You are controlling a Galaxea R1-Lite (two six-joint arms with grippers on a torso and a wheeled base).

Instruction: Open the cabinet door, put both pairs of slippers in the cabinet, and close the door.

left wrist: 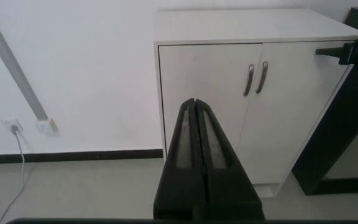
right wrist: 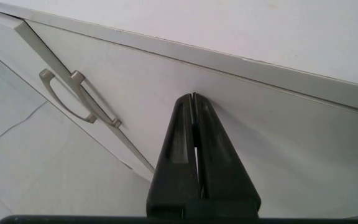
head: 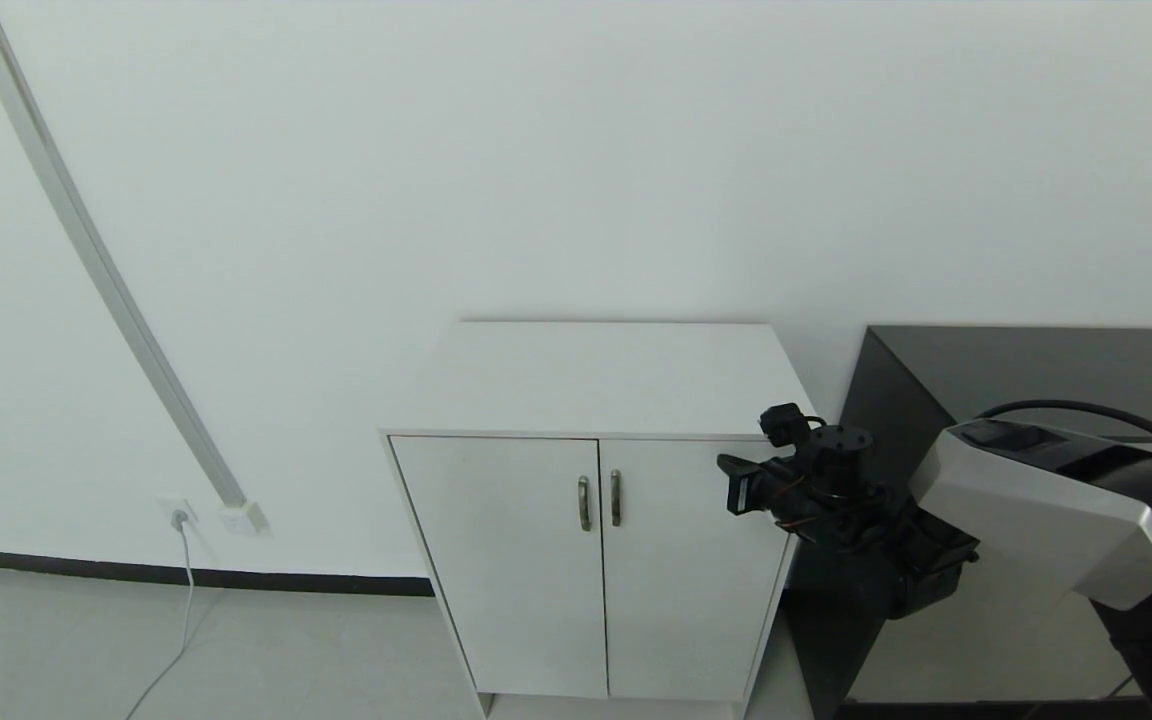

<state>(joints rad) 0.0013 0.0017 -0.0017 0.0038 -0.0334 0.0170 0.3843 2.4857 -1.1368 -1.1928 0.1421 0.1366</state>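
A white two-door cabinet (head: 586, 560) stands against the wall with both doors closed. Two metal handles (head: 599, 500) sit side by side at the middle seam, also seen as handles (left wrist: 255, 78) and handles (right wrist: 79, 96). My right gripper (head: 736, 490) hangs shut in front of the right door's upper part, to the right of the handles; its fingers (right wrist: 194, 121) are pressed together close to the door face. My left gripper (left wrist: 194, 118) is shut, empty, and stands well back from the cabinet, facing the left door.
A dark cabinet (head: 986, 380) stands immediately right of the white one. A wall socket with a white cable (head: 181, 560) and a slanted cable duct (head: 86, 250) are on the wall to the left. Grey floor (head: 236, 650) lies open left of the cabinet.
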